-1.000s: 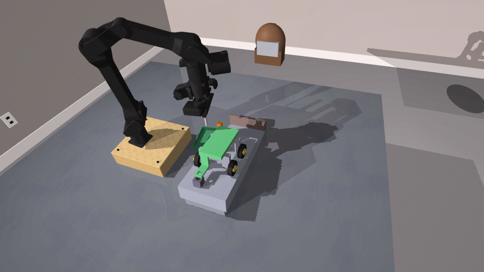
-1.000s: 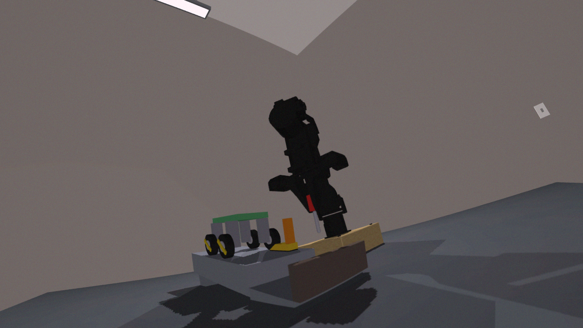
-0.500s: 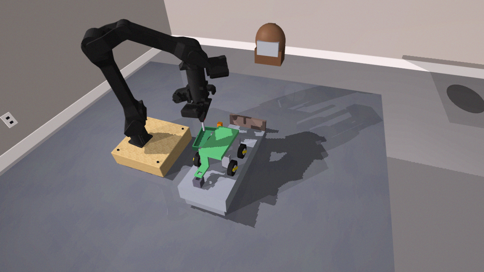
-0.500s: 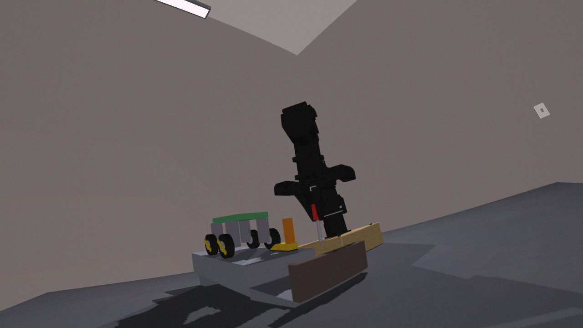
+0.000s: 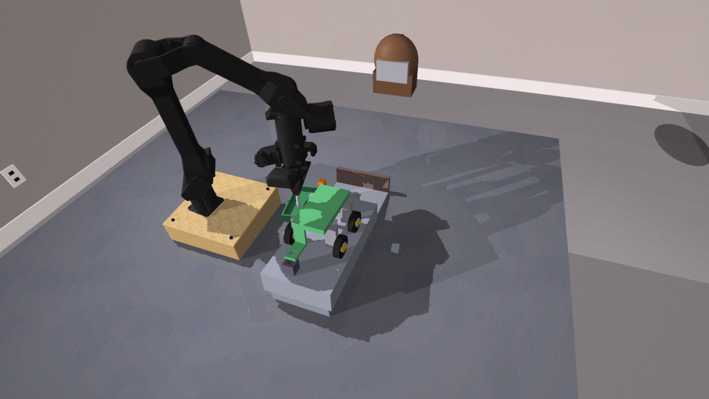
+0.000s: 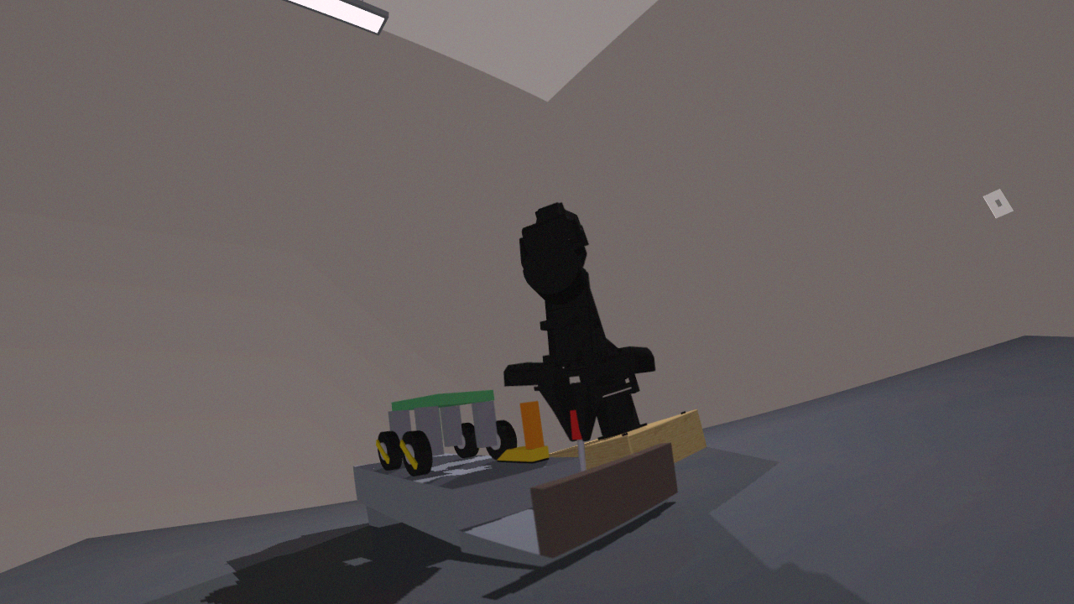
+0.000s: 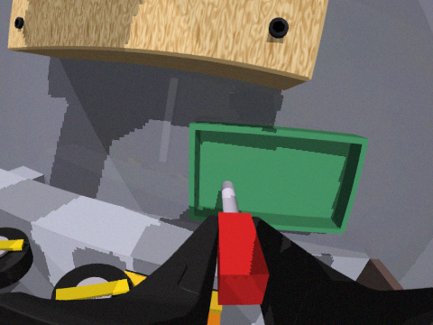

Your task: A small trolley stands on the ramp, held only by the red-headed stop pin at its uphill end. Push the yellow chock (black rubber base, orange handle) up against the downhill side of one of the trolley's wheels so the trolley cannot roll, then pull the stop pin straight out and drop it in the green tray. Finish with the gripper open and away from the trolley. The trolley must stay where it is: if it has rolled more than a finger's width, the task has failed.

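My gripper (image 5: 293,187) (image 6: 574,428) (image 7: 233,224) is shut on the stop pin's red head (image 7: 242,259) (image 6: 573,422). The pin's grey shaft (image 5: 296,200) (image 6: 581,455) (image 7: 229,195) points down over the green tray (image 5: 287,212) (image 7: 283,177), which lies beside the ramp (image 5: 302,290) (image 6: 420,496). The trolley (image 5: 327,203) (image 6: 443,426), with a green deck and black wheels, stands on the ramp. The yellow chock (image 6: 525,453) (image 5: 322,182) with its orange handle (image 6: 531,424) sits against the trolley's downhill wheel.
The arm's wooden base (image 5: 232,218) (image 6: 645,439) (image 7: 175,6) stands just behind the tray. A brown end board (image 5: 363,178) (image 6: 601,496) closes the ramp's low end. A brown domed object (image 5: 395,64) stands far off by the wall.
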Tool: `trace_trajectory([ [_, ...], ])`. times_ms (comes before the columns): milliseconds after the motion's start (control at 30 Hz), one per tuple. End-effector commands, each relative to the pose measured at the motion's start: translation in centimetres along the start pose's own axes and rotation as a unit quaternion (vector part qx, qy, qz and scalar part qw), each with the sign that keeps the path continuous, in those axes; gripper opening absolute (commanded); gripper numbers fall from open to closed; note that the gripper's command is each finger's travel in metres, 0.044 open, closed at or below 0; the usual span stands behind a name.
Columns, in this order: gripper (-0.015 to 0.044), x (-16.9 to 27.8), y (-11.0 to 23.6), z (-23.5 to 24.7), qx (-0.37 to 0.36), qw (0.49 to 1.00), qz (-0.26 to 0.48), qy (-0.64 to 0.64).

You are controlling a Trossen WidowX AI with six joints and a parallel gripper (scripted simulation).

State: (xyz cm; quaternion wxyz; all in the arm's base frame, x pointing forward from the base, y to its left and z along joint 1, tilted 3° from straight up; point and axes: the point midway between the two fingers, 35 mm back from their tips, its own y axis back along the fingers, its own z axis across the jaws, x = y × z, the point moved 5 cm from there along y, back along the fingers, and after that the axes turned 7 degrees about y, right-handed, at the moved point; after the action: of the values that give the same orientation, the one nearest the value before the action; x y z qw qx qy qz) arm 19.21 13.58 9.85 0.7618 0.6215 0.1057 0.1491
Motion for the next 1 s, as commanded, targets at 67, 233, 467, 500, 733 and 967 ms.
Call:
trace_trajectory([
  [67, 0.0000, -0.3, -1.8, 0.7, -0.004, 1.000, -0.003, 0.002],
  [233, 0.0053, -0.3, -1.8, 0.6, -0.004, 1.000, -0.003, 0.002],
  [467, 0.0190, -0.2, -1.8, 0.2, -0.004, 1.000, -0.003, 0.002],
  [500, 0.0190, -0.2, -1.8, 0.1, -0.004, 1.000, -0.003, 0.002],
  [733, 0.0190, -0.2, -1.9, -0.3, -0.004, 1.000, -0.003, 0.002],
  [967, 0.0190, -0.2, -2.0, -0.6, -0.003, 1.000, -0.003, 0.002],
])
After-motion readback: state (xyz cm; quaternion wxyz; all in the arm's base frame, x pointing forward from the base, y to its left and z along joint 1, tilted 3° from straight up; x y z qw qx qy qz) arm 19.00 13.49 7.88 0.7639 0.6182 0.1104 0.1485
